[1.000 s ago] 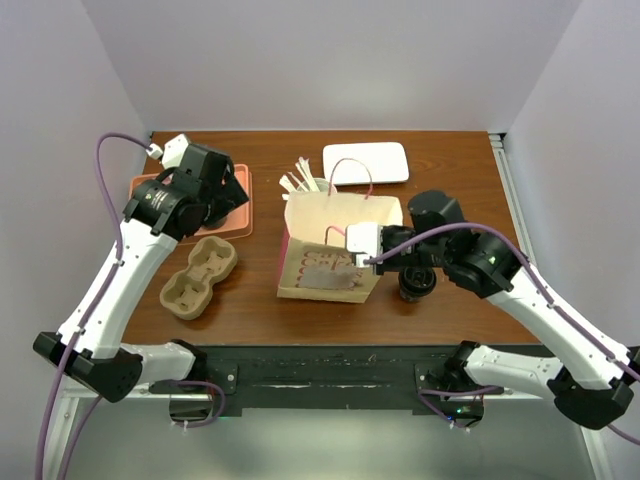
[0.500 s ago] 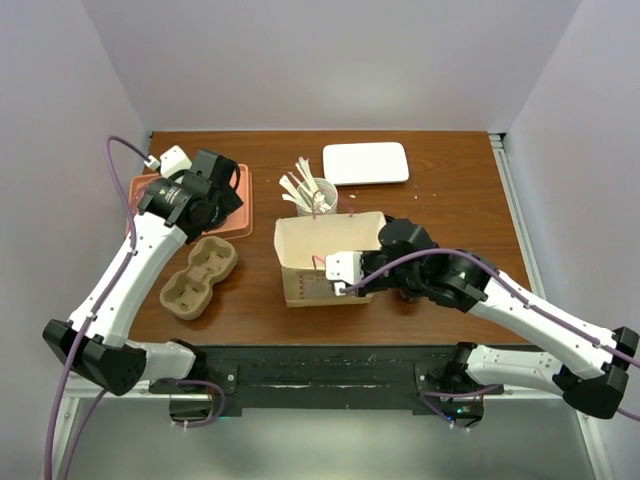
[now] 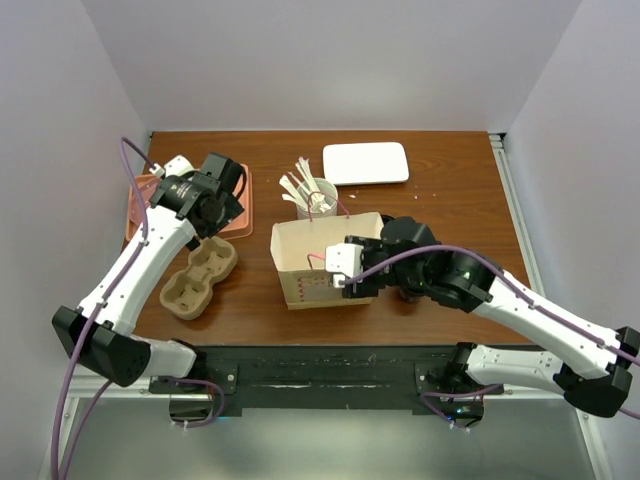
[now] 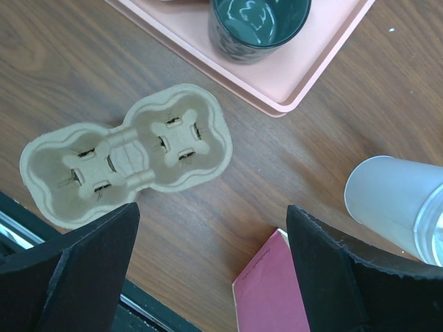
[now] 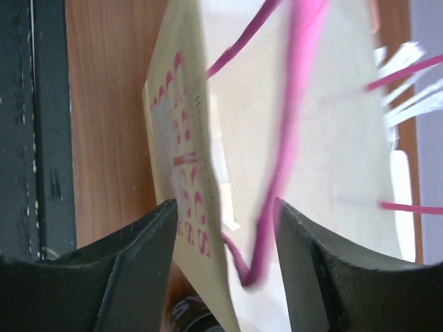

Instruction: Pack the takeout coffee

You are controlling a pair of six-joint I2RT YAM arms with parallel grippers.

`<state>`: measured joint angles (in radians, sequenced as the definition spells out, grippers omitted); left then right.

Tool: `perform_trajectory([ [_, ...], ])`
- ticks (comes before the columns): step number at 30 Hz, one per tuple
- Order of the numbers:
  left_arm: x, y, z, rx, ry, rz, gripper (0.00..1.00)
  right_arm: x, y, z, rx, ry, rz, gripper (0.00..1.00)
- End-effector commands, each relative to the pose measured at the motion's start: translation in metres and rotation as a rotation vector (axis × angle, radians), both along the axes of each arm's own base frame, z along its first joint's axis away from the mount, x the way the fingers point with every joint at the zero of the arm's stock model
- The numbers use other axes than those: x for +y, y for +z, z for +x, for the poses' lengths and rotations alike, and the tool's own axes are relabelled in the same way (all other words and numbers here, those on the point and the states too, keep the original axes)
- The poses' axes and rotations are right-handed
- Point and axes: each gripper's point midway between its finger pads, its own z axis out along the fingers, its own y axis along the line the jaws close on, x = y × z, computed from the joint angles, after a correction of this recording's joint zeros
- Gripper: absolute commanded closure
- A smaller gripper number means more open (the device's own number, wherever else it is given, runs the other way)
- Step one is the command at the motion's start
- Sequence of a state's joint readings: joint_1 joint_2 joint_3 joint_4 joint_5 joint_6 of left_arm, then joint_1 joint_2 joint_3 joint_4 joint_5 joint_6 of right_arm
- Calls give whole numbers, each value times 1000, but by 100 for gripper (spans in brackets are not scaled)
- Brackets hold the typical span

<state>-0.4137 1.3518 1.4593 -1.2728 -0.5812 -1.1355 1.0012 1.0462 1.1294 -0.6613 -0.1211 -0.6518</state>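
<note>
Left of the paper bag, the left claw hangs wide open above the table. Below it are a pulp cup carrier and a pink tray bearing a dark mug. At the bag's near wall, the right claw stands parted, with the wall and a pink handle between its fingers. Just right of the bag, the takeout coffee is mostly hidden under the right arm.

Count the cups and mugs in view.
3: the white cup of stirrers behind the bag, the mug on the pink tray, and the coffee mostly hidden under the right arm.
</note>
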Motion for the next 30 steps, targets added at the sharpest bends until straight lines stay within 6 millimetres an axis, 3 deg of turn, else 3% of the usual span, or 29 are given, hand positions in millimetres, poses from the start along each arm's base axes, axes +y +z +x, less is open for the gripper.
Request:
perform_trajectory([
  [1,9,-3,-1,-1,75,20,8,16,67,4,6,-73,221,38],
  [5,13,0,0,-9,93,31,9,19,97,13,80,-210,344,39],
  [6,13,1,1,-13,96,32,9,18,114,16,139,-289,423,39],
  [8,14,1,1,-15,102,33,9,12,116,32,188,-458,449,39],
  [9,15,1,1,-16,103,32,9,11,134,34,250,-540,525,39],
  [10,16,1,1,-16,110,32,9,8,122,38,284,-606,482,40],
  [12,16,-2,1,-8,112,34,9,-3,131,47,320,-763,540,41],
  [17,12,-10,3,13,80,38,10,-29,110,54,380,-1034,530,40],
  [22,13,-14,2,37,65,55,9,-36,109,52,397,-1075,552,41],
  [30,9,-12,9,39,37,56,9,-31,141,46,457,-1033,688,40],
])
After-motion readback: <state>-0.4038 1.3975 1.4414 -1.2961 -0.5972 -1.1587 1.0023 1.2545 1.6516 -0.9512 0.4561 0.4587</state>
